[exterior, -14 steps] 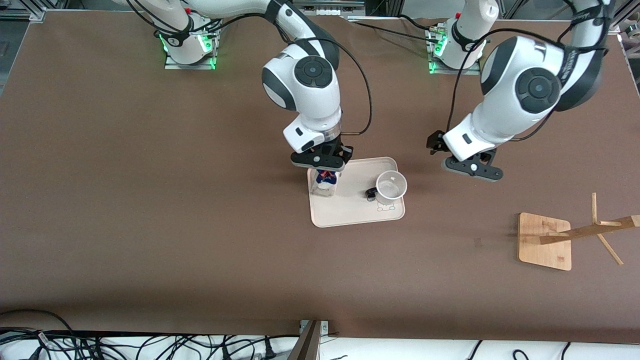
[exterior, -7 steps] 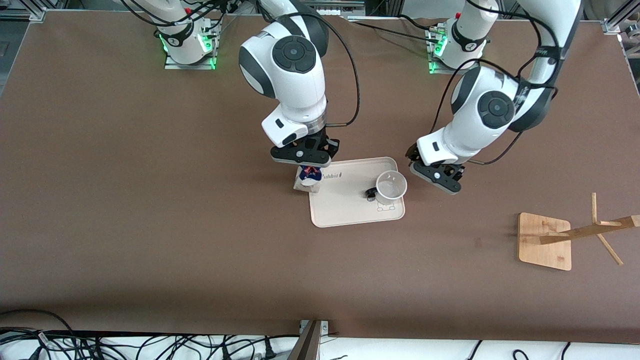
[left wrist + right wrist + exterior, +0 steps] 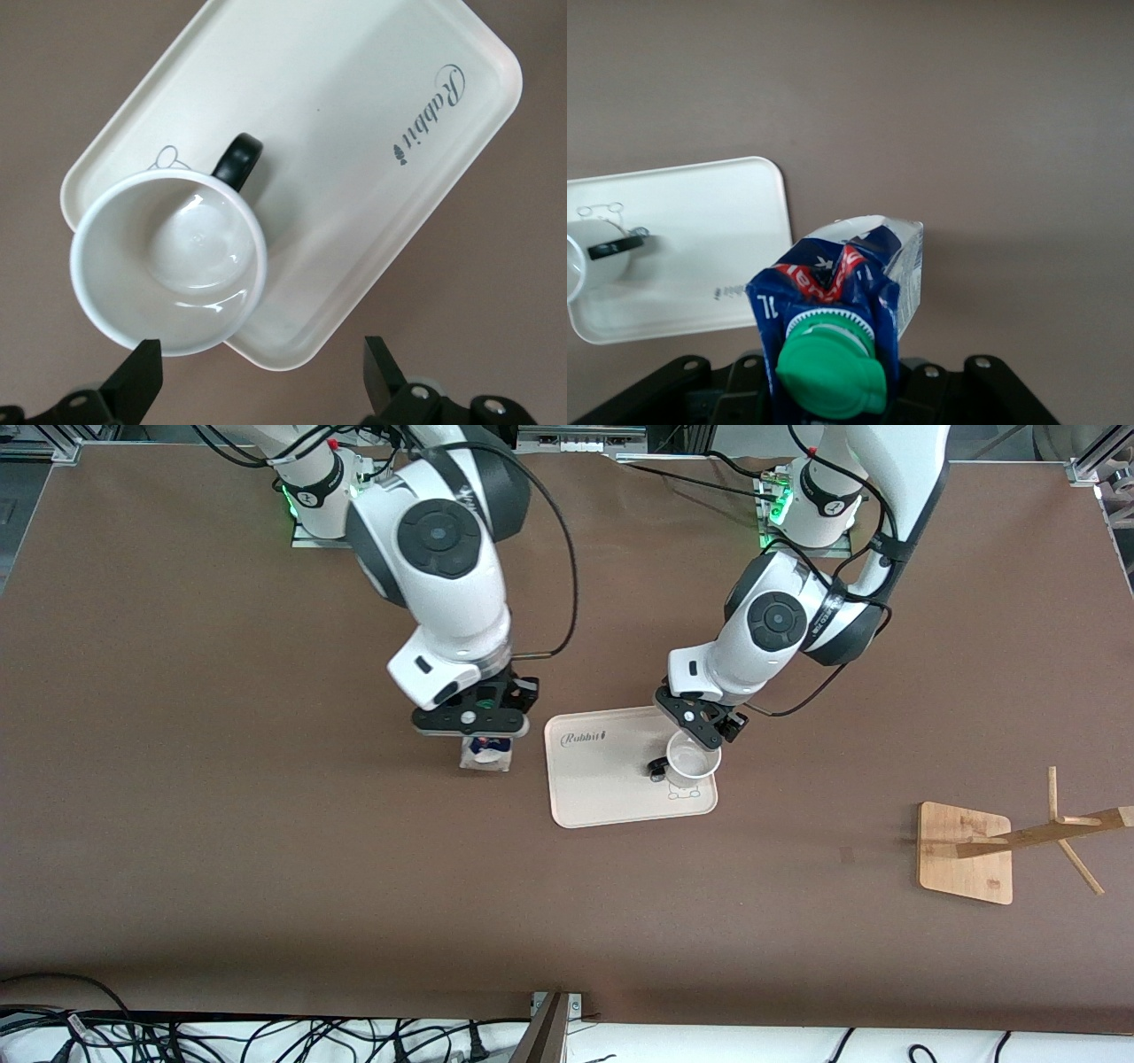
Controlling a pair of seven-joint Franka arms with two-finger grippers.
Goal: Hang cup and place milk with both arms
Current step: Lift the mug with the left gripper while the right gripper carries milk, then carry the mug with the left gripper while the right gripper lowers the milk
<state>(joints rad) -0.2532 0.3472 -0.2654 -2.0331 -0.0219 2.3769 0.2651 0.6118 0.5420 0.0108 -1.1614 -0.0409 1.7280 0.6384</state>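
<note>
Standing nearest the front camera, toward the left arm's end of the table [image 3: 266,886], a wooden rack [image 3: 966,852] rests on its square base with its pegged post rising over the table top. Farther from the camera, mid-table, lies a cream tray [image 3: 611,802] printed "Rabbit". The cup [image 3: 690,762] sits upright and empty in the tray's corner toward the left arm's end, its black handle pointing across the tray. The left tool [image 3: 257,382] hangs just over the cup's rim with its fingers spread wide, touching nothing. Beside the tray, toward the right arm's end, the right tool [image 3: 471,724] grips the milk [image 3: 485,753] by its blue gable top, green cap up, holding it over bare table.
</note>
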